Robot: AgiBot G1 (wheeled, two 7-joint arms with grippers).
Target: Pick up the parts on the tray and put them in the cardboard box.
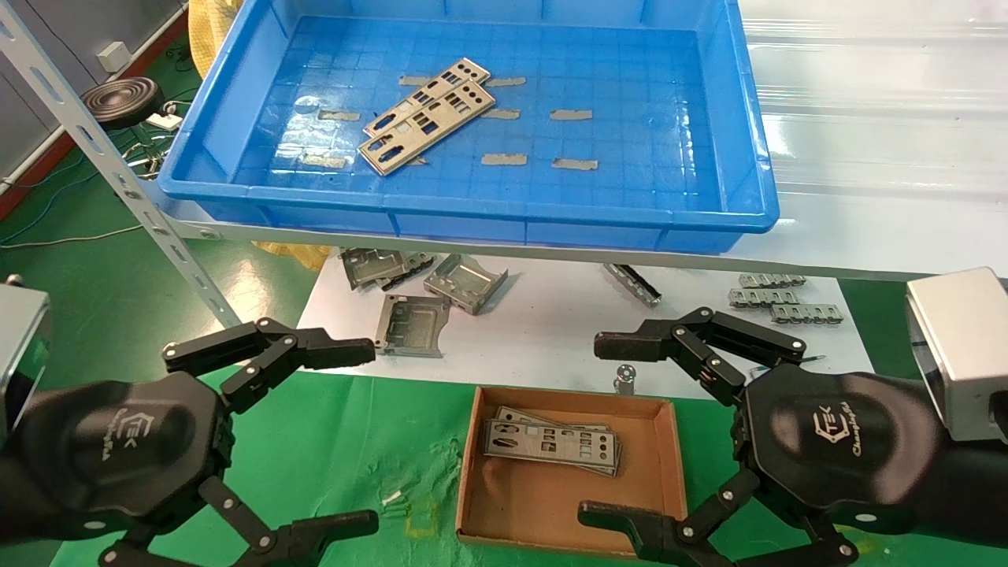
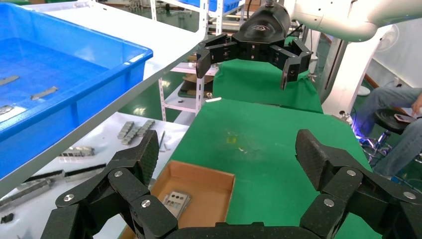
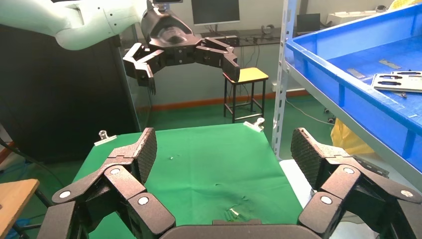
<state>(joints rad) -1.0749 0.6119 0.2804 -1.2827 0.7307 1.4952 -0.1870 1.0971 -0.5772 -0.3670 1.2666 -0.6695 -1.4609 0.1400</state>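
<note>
Both tools hang wide open and empty, left tool (image 1: pixel 327 437) lower left, right tool (image 1: pixel 630 433) lower right by the cardboard box (image 1: pixel 472 472). Two parts (image 1: pixel 429 116) overlap in the tray (image 1: pixel 740 118), upper middle. They're thin and flat, so a pinch could easily slip or drag both.

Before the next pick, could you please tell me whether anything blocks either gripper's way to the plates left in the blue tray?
Nothing visible lies over the two plates. The tray sits on a raised shelf, so its near rim must be cleared.
</note>
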